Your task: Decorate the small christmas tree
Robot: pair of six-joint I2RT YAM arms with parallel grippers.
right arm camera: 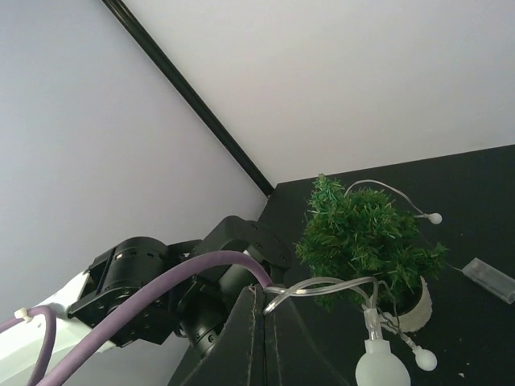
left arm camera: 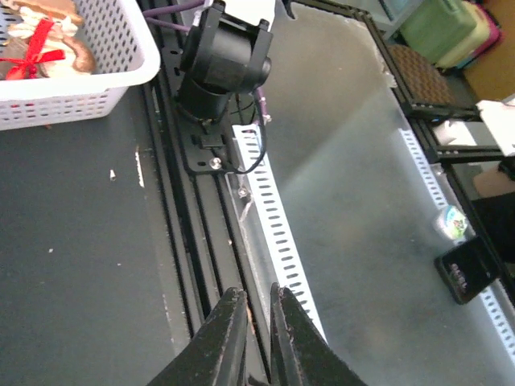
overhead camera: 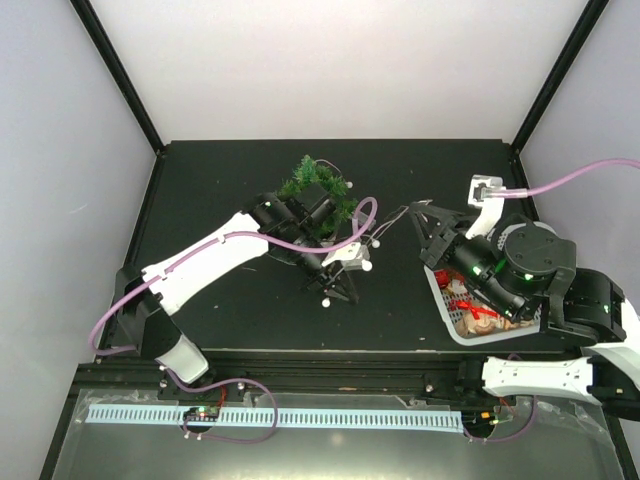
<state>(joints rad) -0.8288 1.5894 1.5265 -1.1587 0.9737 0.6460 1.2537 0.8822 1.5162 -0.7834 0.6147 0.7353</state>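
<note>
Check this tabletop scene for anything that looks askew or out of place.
The clear light string with white bulbs looks out of place. It trails loosely off the small green artificial tree in its white pot and up to the right gripper, with bulbs hanging in the air, instead of winding round the branches.

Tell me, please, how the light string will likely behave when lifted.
The light string is probably floppy: its thin clear wire curves loosely from the right gripper. Its bulbs hang below, so they may swing and snag the small christmas tree.
</note>
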